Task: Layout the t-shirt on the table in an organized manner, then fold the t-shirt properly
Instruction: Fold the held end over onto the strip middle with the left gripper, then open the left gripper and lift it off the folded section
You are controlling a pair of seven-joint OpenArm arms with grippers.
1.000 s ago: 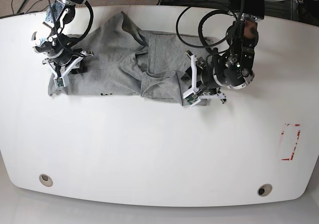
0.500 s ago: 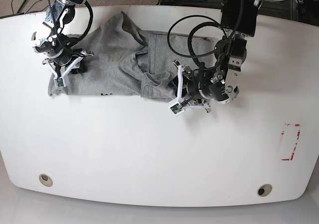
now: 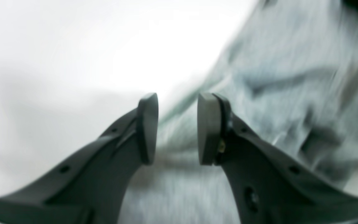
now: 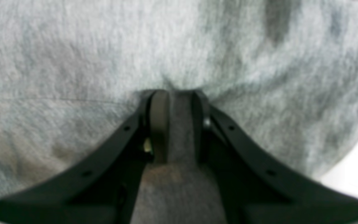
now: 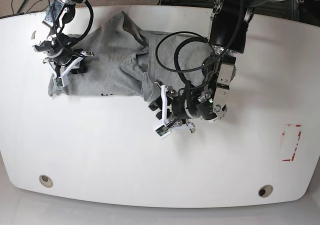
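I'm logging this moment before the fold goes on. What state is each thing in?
t-shirt: crumpled, not laid flat, on the table.
right gripper: shut on a pinch of t-shirt fabric.
left gripper: jaws apart, nothing between them, at the shirt's edge.
table: white top, shirt at the far side.

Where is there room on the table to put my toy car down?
The table's front half is bare, from the two round holes up to the t-shirt. The back is crowded: shirt, right gripper and left gripper.
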